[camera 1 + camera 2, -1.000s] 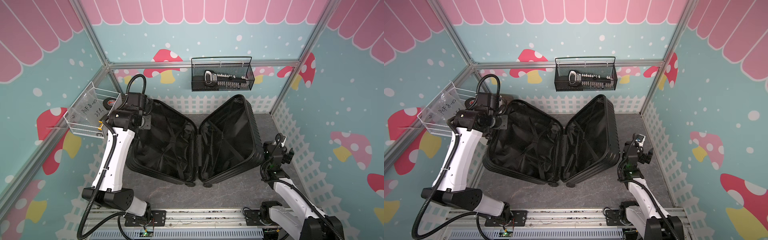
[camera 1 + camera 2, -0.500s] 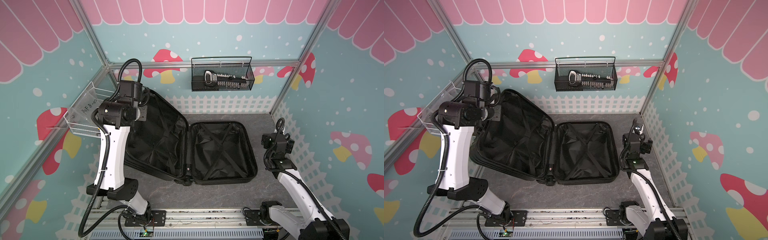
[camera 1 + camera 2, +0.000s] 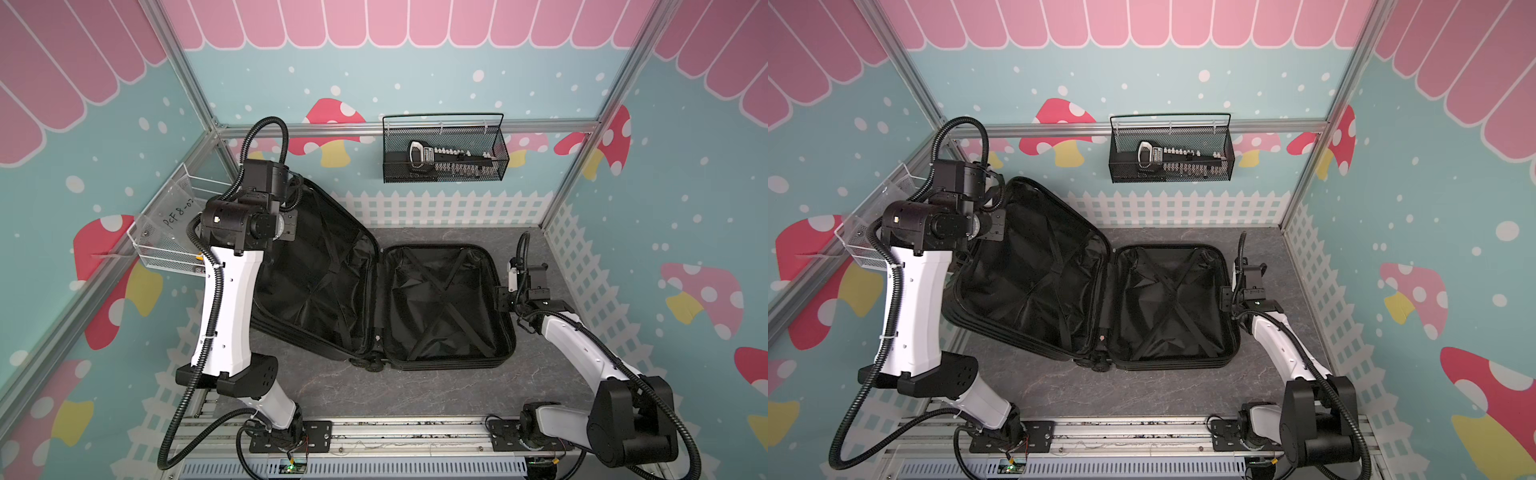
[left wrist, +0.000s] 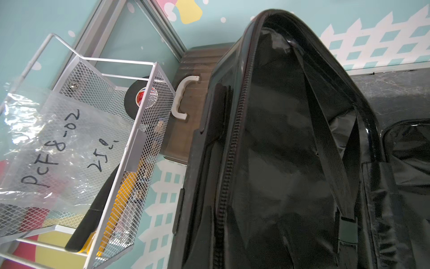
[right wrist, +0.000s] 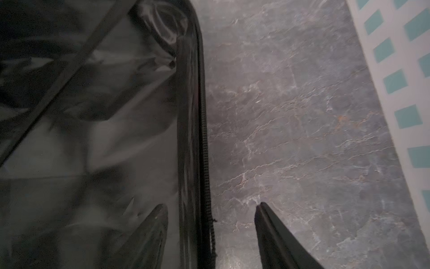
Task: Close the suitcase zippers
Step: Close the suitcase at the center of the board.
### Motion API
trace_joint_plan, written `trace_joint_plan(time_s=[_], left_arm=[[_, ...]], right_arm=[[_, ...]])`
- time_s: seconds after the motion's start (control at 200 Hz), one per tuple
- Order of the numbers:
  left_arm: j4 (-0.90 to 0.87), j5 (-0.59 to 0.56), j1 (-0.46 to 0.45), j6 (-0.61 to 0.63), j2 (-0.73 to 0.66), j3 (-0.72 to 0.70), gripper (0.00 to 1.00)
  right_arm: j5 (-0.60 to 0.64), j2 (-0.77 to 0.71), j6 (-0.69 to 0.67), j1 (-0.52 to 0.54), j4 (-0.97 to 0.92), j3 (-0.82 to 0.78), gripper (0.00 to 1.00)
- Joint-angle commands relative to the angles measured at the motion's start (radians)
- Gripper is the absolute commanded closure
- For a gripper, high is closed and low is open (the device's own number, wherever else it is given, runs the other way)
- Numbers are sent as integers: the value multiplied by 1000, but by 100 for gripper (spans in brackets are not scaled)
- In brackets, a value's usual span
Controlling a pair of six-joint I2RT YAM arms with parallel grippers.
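The black suitcase point(image 3: 440, 307) is spread open in both top views. Its right shell point(image 3: 1167, 307) lies flat on the table, and its left shell point(image 3: 316, 282) is tilted up off it. My left gripper point(image 3: 286, 226) is shut on the raised shell's outer rim, high at the left. The left wrist view shows the zipper track point(image 4: 235, 130) running down that rim toward the jaws. My right gripper point(image 5: 210, 207) is open and straddles the flat shell's outer rim. One finger sits inside the lining and one over the table, with the zipper track point(image 5: 204, 144) between them.
A black wire basket point(image 3: 444, 153) hangs on the back wall. A mesh basket with a plastic bag point(image 4: 93, 139) hangs on the left wall near my left wrist. A brown box with a white handle point(image 4: 186, 97) stands behind the raised shell. The white fence wall point(image 3: 582, 266) is close behind my right arm.
The right shell dropped from upright to flat on the table. My left gripper lifted the left shell's rim higher. My right gripper came down over the flat shell's rim and its jaws narrowed.
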Motion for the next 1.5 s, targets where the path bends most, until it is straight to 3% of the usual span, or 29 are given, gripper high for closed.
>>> trace_joint_plan(time_s=[0.0,0.115,0.19,0.31,0.421,0.671,0.876,1.257,1.497], left_arm=[[117,-3,-7,-35,-12,60,100],[116,-2,-13,-38,-13,65,100],[117,-1,-22,-40,-14,67,100],[116,-7,-55,-55,-10,82,100],[116,-54,-135,-68,11,124,100],[124,-188,-385,-114,110,274,100],[228,-266,-561,-135,210,317,100],[455,-290,-759,-175,368,366,100],[497,-273,-844,-193,409,362,100]], right_arm=[[-33,20,33,2,-36,-22,38],[33,61,52,2,-53,-17,39],[30,92,49,2,-58,-9,47],[-35,118,67,0,-56,-4,81],[-87,96,131,2,-38,-27,100],[-247,-31,367,6,104,-167,100],[-255,-96,493,43,194,-230,100],[-210,-26,609,204,340,-203,100],[-186,55,674,298,446,-176,100]])
